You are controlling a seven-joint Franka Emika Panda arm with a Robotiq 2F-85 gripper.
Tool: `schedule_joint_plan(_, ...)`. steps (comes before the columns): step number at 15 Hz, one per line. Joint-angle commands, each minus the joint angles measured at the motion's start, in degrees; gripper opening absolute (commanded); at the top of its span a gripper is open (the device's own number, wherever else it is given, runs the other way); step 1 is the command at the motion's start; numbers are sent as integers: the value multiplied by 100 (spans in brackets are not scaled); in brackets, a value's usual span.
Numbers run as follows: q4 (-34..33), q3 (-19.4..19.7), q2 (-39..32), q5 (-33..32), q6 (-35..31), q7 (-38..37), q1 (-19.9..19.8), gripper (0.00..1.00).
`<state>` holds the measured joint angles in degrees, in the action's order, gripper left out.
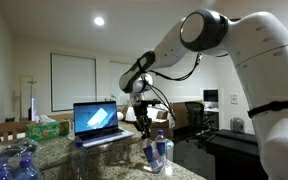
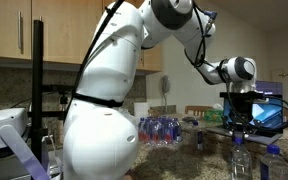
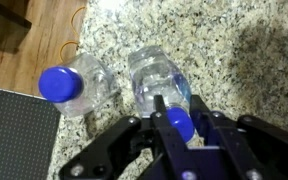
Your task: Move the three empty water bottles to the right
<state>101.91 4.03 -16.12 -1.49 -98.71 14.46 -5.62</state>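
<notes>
Far left in an exterior view sits the plastic heap (image 1: 14, 160) at the counter's edge, no part of this job; next along is the open laptop (image 1: 94, 120), screen lit; then the gripper (image 1: 144, 126) hangs low in front of it, and at its five o'clock the water bottles (image 1: 160, 152) stand close together on the counter (image 3: 234, 40). We count two of them with confidence there; a third we cannot make out for sure.

Over to the wrist view, again from the left: the laptop's dark corner lies at eight o'clock; the second bottle (image 3: 79, 82) stands at ten o'clock from the jaws, blue cap up, its body just beside its neighbour, perhaps touching; and dead centre is the gripped bottle (image 3: 159, 80), its blue cap pinched between the pads. We read the jaws as clenched on that cap, with the clear body running away towards twelve o'clock; whether its base is off the stone, we cannot tell.

Now the worries. The hold is on the cap alone, and an empty bottle is light and slick, so it may swing or twist once the arm travels; a quick sideways move could flick it loose. The second bottle is so near that any swing towards ten o'clock would tip it and set it rolling; and on release, a bottle set down tilted will simply topple.
</notes>
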Motion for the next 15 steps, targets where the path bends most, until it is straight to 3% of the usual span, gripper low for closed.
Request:
schedule_joint_plan(1, -385, -72, -292, 9, 88, 74, -31, 13)
schedule_joint_plan(13, -369, -152, -323, -21, -73, -1, -3, 13)
schedule_joint_plan(14, -402, -161, -359, -36, -79, 7, 5, 24)
schedule_joint_plan(15, -420, -166, -388, -35, -162, -35, 13, 50)
